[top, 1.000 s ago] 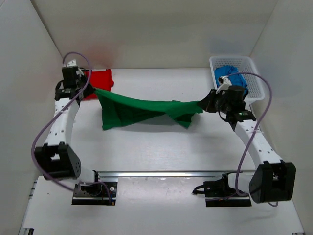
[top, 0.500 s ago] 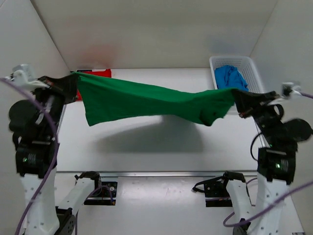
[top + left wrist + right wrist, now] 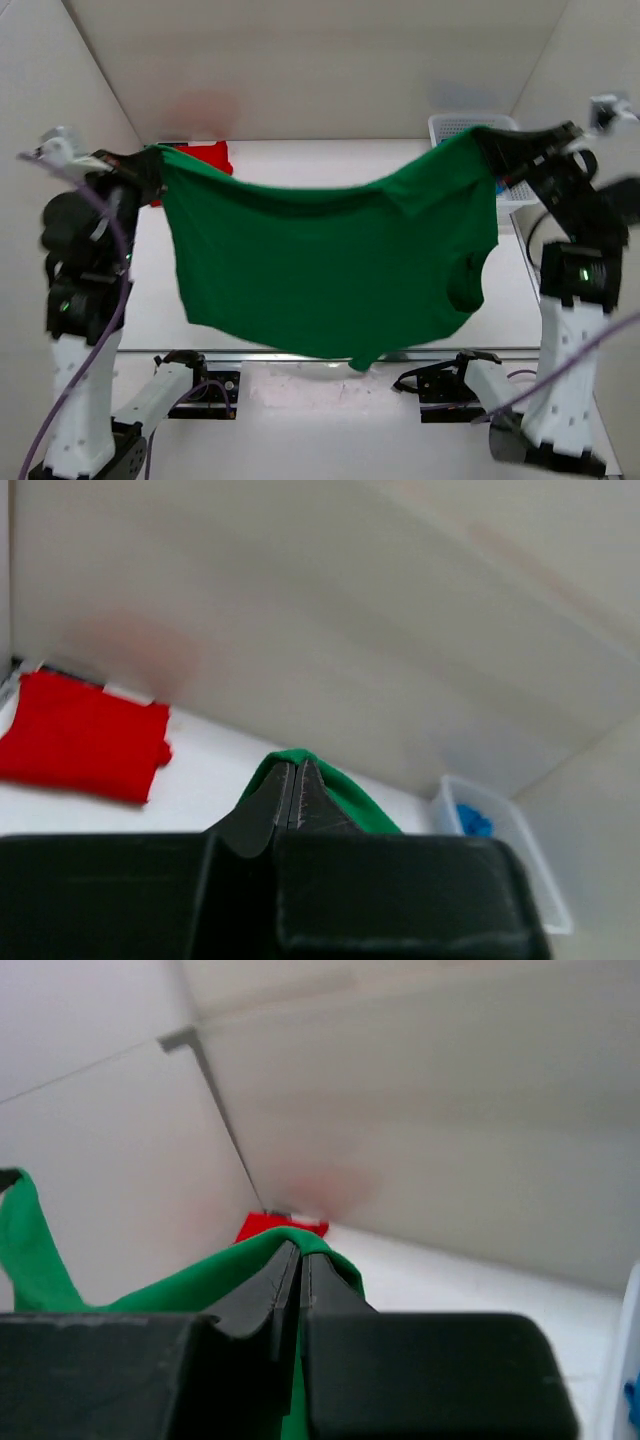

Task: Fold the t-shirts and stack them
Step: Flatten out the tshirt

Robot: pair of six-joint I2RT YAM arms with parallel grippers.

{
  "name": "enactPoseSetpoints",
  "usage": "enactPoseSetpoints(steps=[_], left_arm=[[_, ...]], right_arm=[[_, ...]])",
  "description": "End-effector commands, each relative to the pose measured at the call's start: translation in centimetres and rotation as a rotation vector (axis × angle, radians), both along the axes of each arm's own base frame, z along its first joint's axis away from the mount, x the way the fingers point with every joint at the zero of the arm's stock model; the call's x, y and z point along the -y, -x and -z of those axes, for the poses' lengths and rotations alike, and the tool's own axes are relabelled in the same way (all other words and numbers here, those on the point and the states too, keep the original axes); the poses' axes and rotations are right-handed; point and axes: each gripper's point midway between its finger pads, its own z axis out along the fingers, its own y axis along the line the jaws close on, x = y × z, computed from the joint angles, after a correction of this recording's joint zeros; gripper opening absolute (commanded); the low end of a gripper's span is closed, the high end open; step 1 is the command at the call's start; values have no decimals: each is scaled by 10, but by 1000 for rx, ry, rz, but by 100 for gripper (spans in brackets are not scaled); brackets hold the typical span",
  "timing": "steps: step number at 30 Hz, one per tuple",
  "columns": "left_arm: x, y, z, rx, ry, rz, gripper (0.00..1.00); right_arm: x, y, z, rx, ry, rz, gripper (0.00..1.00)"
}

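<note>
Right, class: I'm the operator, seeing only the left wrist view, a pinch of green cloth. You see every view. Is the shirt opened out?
Observer: Yes, from above the green shirt hangs spread wide like a curtain.
Operator: What holds the other end?
Observer: The right tool, shut on the opposite top corner.
Operator: Is the top edge taut?
Observer: No, it sags in the middle between the right tool and the left tool.

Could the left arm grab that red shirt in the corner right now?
Probably not yet: the left gripper is shut on the green shirt, held up with the right gripper. The red shirt lies nearby, but the arm would have to let go and then reach down to it.
</note>
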Motion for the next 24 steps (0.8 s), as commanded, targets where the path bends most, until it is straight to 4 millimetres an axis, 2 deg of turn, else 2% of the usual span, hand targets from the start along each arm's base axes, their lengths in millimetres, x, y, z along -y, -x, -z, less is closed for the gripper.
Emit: enactPoseSetpoints(steps=[1, 2, 3, 4, 5, 6, 7, 8, 9, 10, 11, 12, 13, 14, 15, 16, 17, 18, 19, 20, 21, 22, 23, 24], left_arm=[[-3, -73, 78, -190, -12, -12, 0], [-3, -89, 89, -201, -6, -17, 0], [-4, -101, 110, -225, 0, -26, 0], [-6, -119, 135, -270, 5, -43, 0], [-10, -128, 146, -290, 7, -58, 0], [-9, -145, 172, -344, 9, -55, 0], [-10, -163, 199, -409, 5, -48, 0], [-11, -183, 220, -456, -1, -43, 0], [-14, -193, 234, -491, -2, -43, 0], [-14, -214, 259, -555, -16, -32, 0], [-15, -234, 285, -620, -18, -20, 0], [-16, -243, 296, -652, -23, -17, 7], [-14, -258, 319, -715, -25, -5, 12], [-25, -274, 330, -744, -8, -8, 26], [-32, -277, 333, -767, 2, -8, 41], [-32, -284, 333, -768, 10, 4, 45], [-34, -285, 326, -751, 13, 11, 48], [-34, -281, 320, -745, 12, 15, 50], [-41, -277, 319, -744, 5, 2, 53], [-39, -264, 321, -759, 0, 0, 55], [-38, -257, 310, -742, -10, 3, 57], [-38, -246, 322, -783, -16, 5, 57], [-33, -234, 329, -810, -31, 28, 57], [-27, -217, 334, -848, -39, 41, 57]], right_arm=[[6, -88, 52, -171, -27, -4, 0], [-2, -112, 72, -231, -23, -21, 0], [-7, -136, 89, -264, -10, -22, 0], [-7, -150, 96, -278, -17, -15, 0], [-16, -174, 120, -331, -13, -41, 0], [-20, -200, 143, -377, -15, -49, 0], [-23, -214, 154, -399, -5, -45, 0], [-33, -236, 170, -430, 6, -60, 0], [-43, -263, 208, -508, 18, -72, 0], [-48, -276, 196, -473, 35, -76, 0], [-54, -302, 218, -536, 51, -85, 0], [-56, -330, 260, -608, 72, -79, 1], [-61, -342, 236, -563, 109, -80, 20], [-64, -361, 236, -577, 125, -70, 30], [-68, -380, 270, -632, 156, -61, 33], [-67, -384, 230, -561, 179, -34, 39], [-64, -391, 215, -531, 192, 4, 43], [-65, -393, 209, -522, 187, 22, 44], [-64, -381, 189, -500, 189, 24, 45], [-56, -383, 220, -580, 206, 56, 45], [-62, -368, 225, -613, 226, 56, 46], [-63, -363, 228, -610, 260, 92, 47], [-58, -351, 240, -635, 298, 130, 49], [-60, -331, 256, -684, 323, 135, 49]])
